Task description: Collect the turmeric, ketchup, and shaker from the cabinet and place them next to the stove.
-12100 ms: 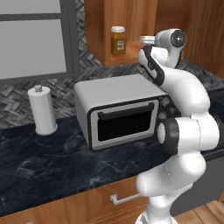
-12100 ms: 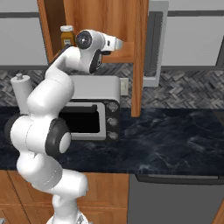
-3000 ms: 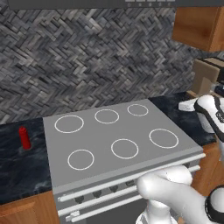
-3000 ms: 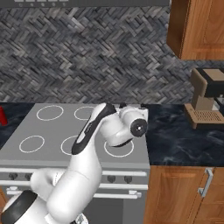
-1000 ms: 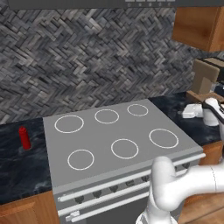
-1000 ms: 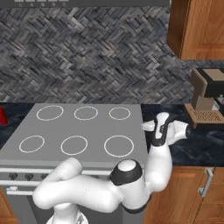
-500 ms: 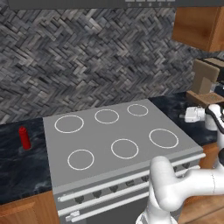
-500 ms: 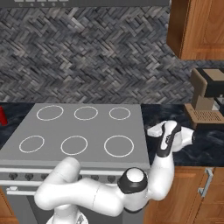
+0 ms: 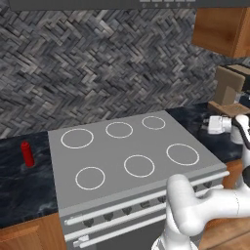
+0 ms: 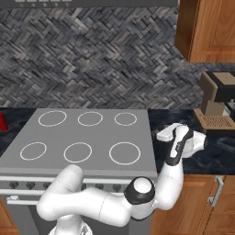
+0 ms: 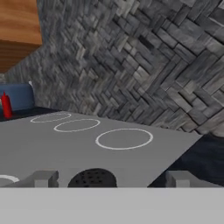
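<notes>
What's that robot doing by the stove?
It's putting cooking things next to the stove. Its arm reaches over the dark counter on the stove's right side. In the hand view, the little dark shaker sits between its jaws, which stand wide open, so it isn't being gripped. The red ketchup bottle already stands on the counter on the stove's other side.

I see a herringbone tile wall (image 9: pixel 97 63) behind my work area, a dark marbled counter (image 10: pixel 215 153) carrying a brown coffee machine (image 10: pixel 218 103), and a wooden drawer front (image 9: pixel 29 237) below.
</notes>
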